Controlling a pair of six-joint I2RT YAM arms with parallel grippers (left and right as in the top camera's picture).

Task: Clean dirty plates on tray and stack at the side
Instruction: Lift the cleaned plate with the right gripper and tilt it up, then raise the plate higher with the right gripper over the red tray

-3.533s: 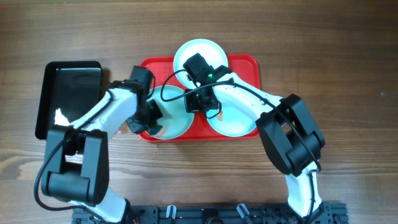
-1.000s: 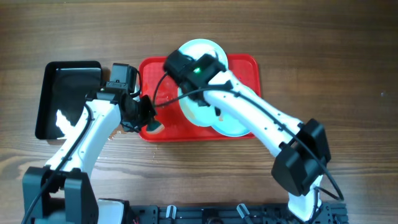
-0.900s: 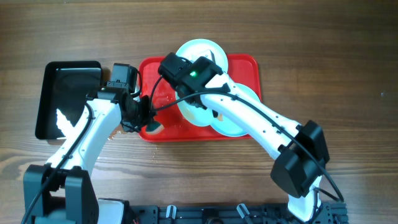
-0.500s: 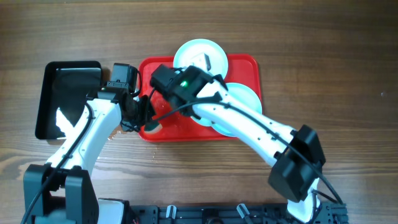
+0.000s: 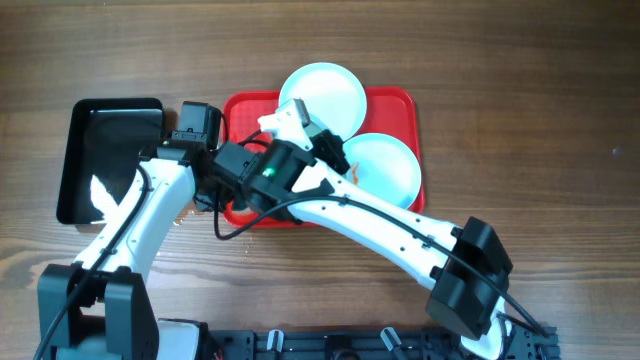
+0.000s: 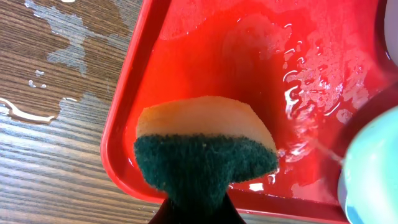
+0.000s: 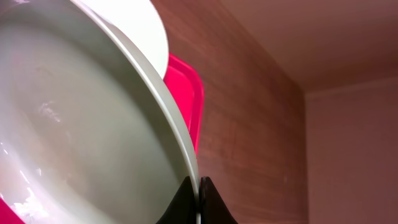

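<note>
Right claw (image 7: pixel 198 194) pinched tight on plate (image 7: pixel 74 124) rim, plate tilted, likely for carrying aside. Left claw (image 6: pixel 196 209) grips sponge (image 6: pixel 202 155) above wet tray (image 6: pixel 186 62).

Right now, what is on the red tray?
A plate over the tray's far rim, another plate at right, water film, a sponge over its near-left corner. The right arm covers the rest of that side.

Three plates are counted: a far plate (image 5: pixel 325 92), a near plate (image 5: pixel 388 168), and a third plate (image 7: pixel 74 130) that fills the right wrist view. Two trays are seen, one red tray (image 5: pixel 398 105) and one black tray (image 5: pixel 115 150). One sponge (image 6: pixel 202 146) and two arms, a left arm (image 5: pixel 140 215) and a right arm (image 5: pixel 370 215), are also counted.
</note>
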